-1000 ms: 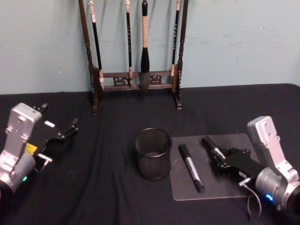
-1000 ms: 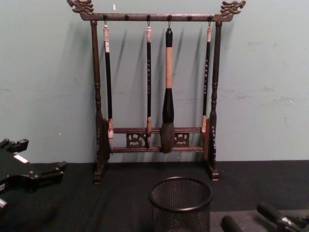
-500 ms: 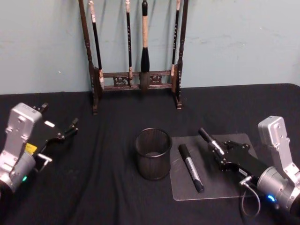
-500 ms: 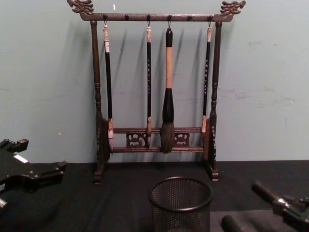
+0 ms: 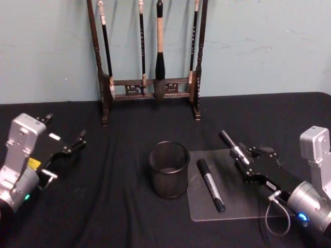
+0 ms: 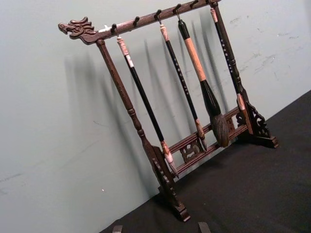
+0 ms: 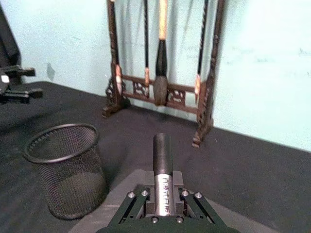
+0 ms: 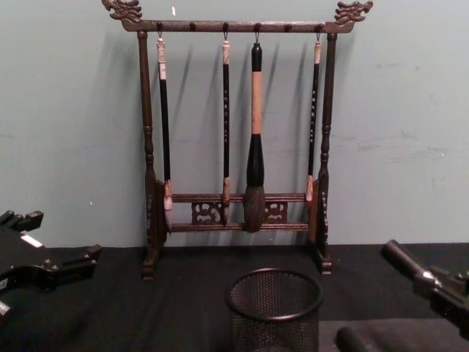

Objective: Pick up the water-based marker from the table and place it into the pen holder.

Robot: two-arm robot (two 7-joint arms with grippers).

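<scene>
Lower right, your right end effector clamps the marker above the worktop. Swing it left over the centre pen holder, tip upright, release. Left end effector open, lower left.

Head view: pen holder mid-frame on the counter, brush rack behind. A mat lies just right, a spare marker on it; the right gripper holds the water-based marker above the mat.

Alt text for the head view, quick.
The right gripper holds a marker in the air above the clear mat, right of the pen holder. A second marker lies on the mat; the left gripper sits open at far left.
</scene>
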